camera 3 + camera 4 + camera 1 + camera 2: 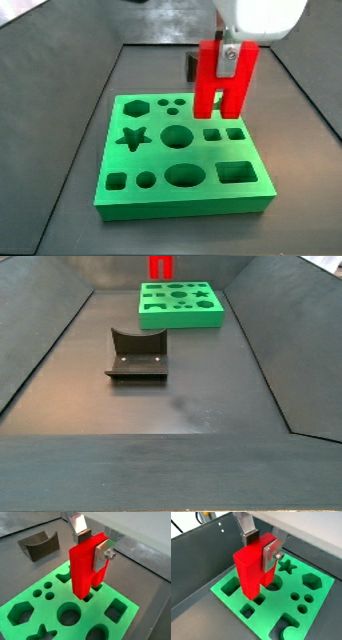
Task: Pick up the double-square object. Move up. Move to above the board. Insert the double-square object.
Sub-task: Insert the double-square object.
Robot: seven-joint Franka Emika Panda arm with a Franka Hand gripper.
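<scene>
The gripper (229, 62) was mostly cut off above. Its fingers (105, 552) squeezed the red double-square object (222, 85), which stood upright with its prong tips a little above the green board (160, 187), over two small square holes.

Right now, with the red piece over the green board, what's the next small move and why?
Probably a slow straight descent. The pincer is shut on the bright red two-pronged plastic piece, upright over the thick green slab with cut-outs. In a side view the prong tips sit just above the pair of small square holes; in a wrist view they look close to the openings, so check alignment first.
</scene>
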